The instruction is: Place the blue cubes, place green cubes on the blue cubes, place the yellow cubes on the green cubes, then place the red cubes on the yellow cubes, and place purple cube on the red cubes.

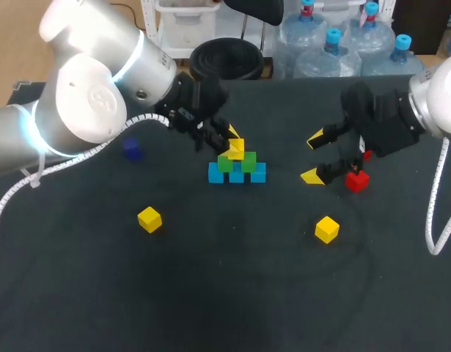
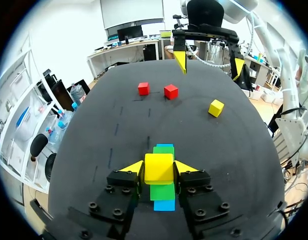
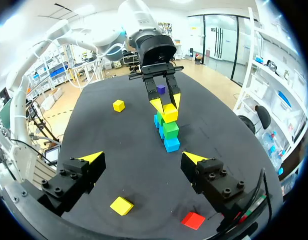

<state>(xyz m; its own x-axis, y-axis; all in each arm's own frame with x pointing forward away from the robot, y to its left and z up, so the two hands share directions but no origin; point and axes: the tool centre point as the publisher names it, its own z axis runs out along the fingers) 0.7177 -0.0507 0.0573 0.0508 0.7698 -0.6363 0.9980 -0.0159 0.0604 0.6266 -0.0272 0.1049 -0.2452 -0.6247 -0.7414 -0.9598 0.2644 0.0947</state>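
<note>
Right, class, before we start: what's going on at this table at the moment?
The left gripper is shut on a yellow cube, holding it over two green cubes that sit on a row of blue cubes. The right gripper hangs open close by a red cube, with nothing between its fingers. Two loose yellow cubes and the purple cube lie apart on the table.

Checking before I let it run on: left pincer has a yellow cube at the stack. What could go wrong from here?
1. The left pincer is shut on the yellow cube right over the green cubes. Opening or lifting off could drag the cube or knock the green ones off the blue cubes.
2. The right pincer hangs open beside a red cube, not far from the blue cubes. Bringing red over early might crowd the left arm.
</note>
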